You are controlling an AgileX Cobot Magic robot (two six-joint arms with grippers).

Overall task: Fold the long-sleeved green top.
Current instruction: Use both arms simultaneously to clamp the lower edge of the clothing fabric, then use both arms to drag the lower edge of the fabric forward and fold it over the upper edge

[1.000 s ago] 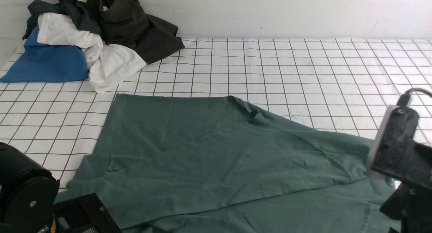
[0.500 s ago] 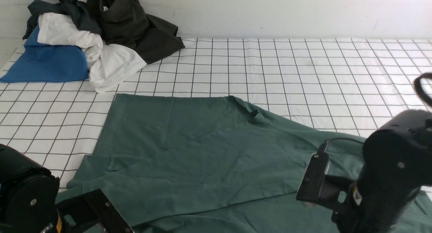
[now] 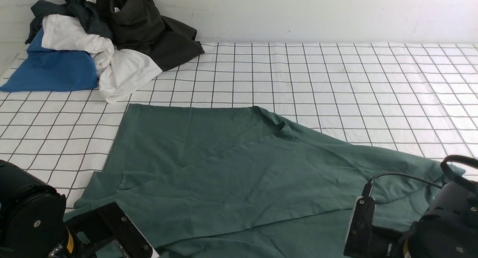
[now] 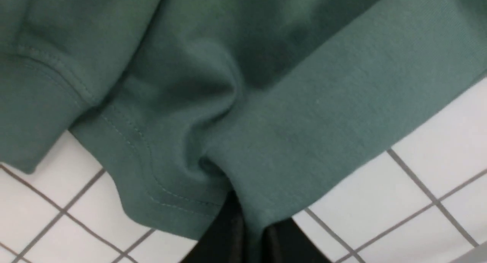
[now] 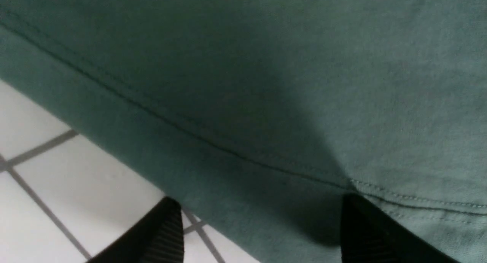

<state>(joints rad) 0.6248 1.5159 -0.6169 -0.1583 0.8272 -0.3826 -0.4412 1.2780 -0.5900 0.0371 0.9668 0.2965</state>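
The green long-sleeved top [image 3: 224,168] lies spread on the checked sheet [image 3: 336,75], partly folded over itself, with a sleeve running off to the right. In the left wrist view my left gripper [image 4: 249,232] is shut on a bunched hem edge of the top [image 4: 266,122]. My left arm [image 3: 30,217] sits low at the near left corner. In the right wrist view my right gripper [image 5: 260,217] is open. One of its fingertips [image 5: 167,225] is over the sheet and the other is over the stitched hem of the top [image 5: 266,84]. My right arm [image 3: 440,228] is low at the near right.
A heap of clothes lies at the back left: a blue garment [image 3: 52,69], a white one [image 3: 112,67] and a dark olive-black one [image 3: 149,30]. A white wall [image 3: 298,11] closes off the back of the sheet.
My right arm has come down from higher at the right edge to the near right corner, uncovering the right sleeve. My left arm's mount has edged slightly right. The top lies much as before.
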